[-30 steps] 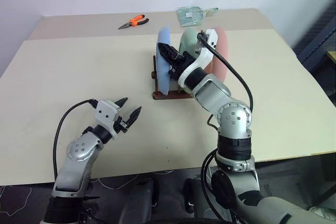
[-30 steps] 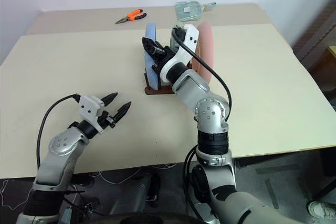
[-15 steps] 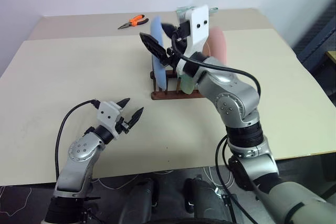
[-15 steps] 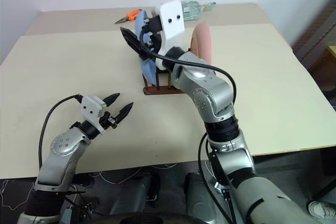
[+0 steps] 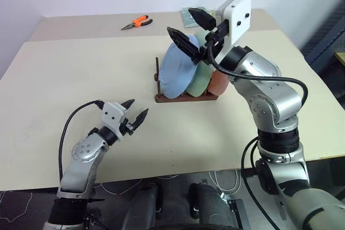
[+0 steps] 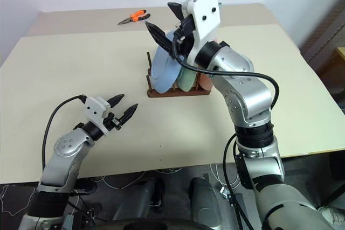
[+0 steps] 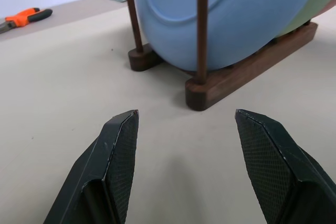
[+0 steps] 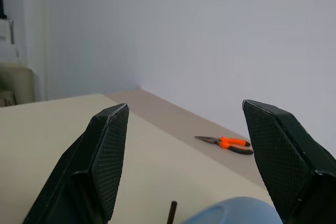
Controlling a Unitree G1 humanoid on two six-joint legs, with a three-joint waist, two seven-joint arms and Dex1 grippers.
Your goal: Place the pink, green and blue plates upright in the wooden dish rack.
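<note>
Two black-fingered grippers stand with jaws apart and empty; the right gripper [image 5: 190,29] hangs raised above the small dark brown wooden dish rack [image 5: 186,97], clear of the plates; the left gripper [image 5: 135,111] hovers low over the beige table [image 5: 64,74], well short of the rack; in the rack lean the round light blue plate [image 5: 178,71], the pale mint green plate [image 5: 202,77] and the salmon pink plate [image 5: 219,83]; orange-handled pliers [image 5: 136,22] lie near the far edge.
</note>
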